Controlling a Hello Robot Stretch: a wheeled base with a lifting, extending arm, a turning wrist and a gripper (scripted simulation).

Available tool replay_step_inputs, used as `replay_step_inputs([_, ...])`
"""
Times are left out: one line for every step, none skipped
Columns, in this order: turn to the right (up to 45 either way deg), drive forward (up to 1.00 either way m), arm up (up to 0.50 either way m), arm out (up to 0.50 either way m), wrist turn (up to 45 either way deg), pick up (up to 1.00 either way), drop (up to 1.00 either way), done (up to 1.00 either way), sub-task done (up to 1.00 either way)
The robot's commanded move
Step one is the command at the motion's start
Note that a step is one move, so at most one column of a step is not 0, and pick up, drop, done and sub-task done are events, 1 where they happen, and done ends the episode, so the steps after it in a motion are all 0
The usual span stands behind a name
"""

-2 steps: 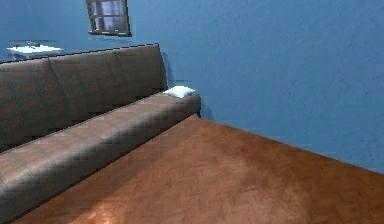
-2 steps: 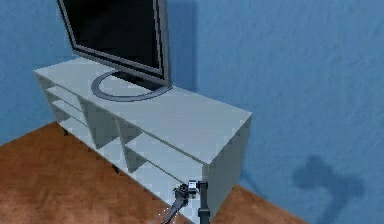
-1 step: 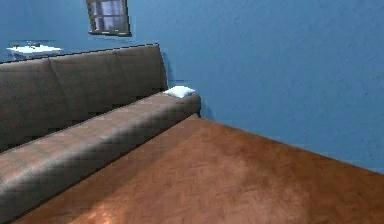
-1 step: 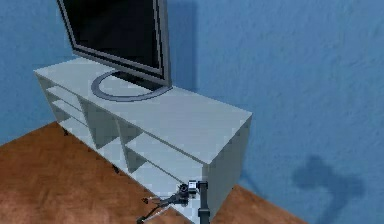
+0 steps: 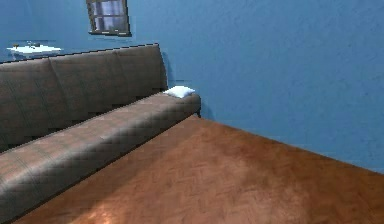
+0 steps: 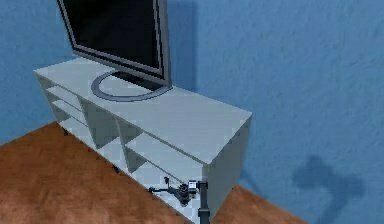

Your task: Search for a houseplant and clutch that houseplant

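By white TV stand [image 6: 190,122]: pincer [image 6: 158,186], grip can't tell; sofa [image 5: 80,125] along fwd view's left.

The sofa [image 5: 80,110] was grey-brown with a faint plaid of thin lines. On the sofa's far end lay a white pad [image 5: 180,92], and behind the sofa stood a white shape [image 5: 33,49]. Above the sofa, a window [image 5: 108,15] had a dark frame. The wall [image 5: 280,70] was blue and the floor [image 5: 230,180] was brown. The TV [image 6: 115,35] had a black screen and a grey frame. The stand [image 6: 190,120] was pale grey. The arm [image 6: 203,208] and gripper [image 6: 160,187] were dark.
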Motion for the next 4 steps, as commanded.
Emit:
replay_step_inputs([0.0, 0.00, 0.00, 0.00, 42.0, 0.00, 0.00, 0.00, 0.00])
replay_step_inputs([0.0, 0.00, -0.30, 0.00, 0.0, 0.00, 0.00, 0.00, 0.00])
replay_step_inputs([0.0, 0.00, 0.00, 0.00, 0.0, 1.00, 0.00, 0.00, 0.00])
replay_step_inputs([0.0, 0.00, 0.10, 0.00, 0.0, 0.00, 0.00, 0.00, 0.00])
